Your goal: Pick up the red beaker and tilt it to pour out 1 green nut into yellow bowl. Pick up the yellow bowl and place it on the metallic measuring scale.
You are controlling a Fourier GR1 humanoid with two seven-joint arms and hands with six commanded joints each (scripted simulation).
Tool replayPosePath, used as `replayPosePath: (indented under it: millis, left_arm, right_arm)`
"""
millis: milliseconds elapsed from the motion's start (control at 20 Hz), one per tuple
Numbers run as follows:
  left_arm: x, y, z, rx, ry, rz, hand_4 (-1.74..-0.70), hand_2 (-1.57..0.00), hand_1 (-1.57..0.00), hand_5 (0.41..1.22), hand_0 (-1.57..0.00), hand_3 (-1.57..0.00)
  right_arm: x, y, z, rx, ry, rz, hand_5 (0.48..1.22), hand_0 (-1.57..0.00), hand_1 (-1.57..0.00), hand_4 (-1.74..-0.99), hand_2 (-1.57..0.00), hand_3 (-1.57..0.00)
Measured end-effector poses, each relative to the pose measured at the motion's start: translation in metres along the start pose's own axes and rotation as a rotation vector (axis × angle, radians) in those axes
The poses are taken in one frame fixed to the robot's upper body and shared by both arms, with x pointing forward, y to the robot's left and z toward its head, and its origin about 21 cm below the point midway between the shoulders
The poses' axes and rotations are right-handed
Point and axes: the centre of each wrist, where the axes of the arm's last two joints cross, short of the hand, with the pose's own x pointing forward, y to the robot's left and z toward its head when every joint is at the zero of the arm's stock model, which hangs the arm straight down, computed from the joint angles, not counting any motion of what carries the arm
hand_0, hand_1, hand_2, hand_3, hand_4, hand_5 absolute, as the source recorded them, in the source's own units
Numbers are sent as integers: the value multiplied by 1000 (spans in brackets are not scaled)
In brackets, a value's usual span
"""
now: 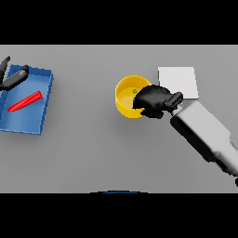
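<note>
A: Is the pouring done?
B: I think yes: 1 green nut (135,91) lies in the yellow bowl (124,98), under the right hand (153,100), whose fingers curl on its rim.
A: What is left?
B: Lifting the bowl to the metallic measuring scale (183,79), just behind that hand. The red beaker (25,102) lies in the blue tray (44,100) beside the left hand (11,79), which looks relaxed and holds nothing.

A tray (44,100) holding the beaker (25,102) sits at the table's (93,153) left edge; bowl (124,100) near centre, scale (183,79) just right.

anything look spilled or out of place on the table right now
Nothing spilled: the green nut sits inside the yellow bowl, which the right hand grips at its rim. The one oddity is the red beaker, lying on its side in the blue tray, near the left hand.
</note>
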Motion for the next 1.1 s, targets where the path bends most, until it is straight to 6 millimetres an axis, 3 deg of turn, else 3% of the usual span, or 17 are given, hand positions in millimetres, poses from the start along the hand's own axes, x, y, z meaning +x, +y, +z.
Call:
replayPosePath:
  millis: [150, 250, 650, 800, 1100]
  left_arm:
    - [3, -2, -2, 1, -11, 18, -799, 1, 1, 704, 1, 1]
    - [2, -2, -2, -5, -5, 18, -806, 1, 1, 703, 1, 1]
    - [7, 0, 3, -4, 17, 48, -844, 1, 1, 739, 1, 1]
    - [6, 1, 9, 2, 15, 46, -852, 1, 1, 758, 1, 1]
    - [9, 3, 13, 1, 43, 44, -865, 1, 1, 779, 1, 1]
  right_arm:
    - [6, 1, 10, -7, 11, -1, 1219, -1567, -1567, -1739, -1507, -1179]
    - [0, -6, 18, -35, 41, -10, 1220, -1530, -1568, -1740, -1518, -1177]
    - [-54, -23, 41, -164, 213, -14, 1221, -1564, -1571, -1741, -1542, -1153]
    - [-80, -13, 44, -175, 283, -31, 1221, -1567, -1571, -1741, -1556, -1155]
    - [-114, -2, 40, -179, 389, -91, 1221, -1570, -1571, -1741, -1500, -1181]
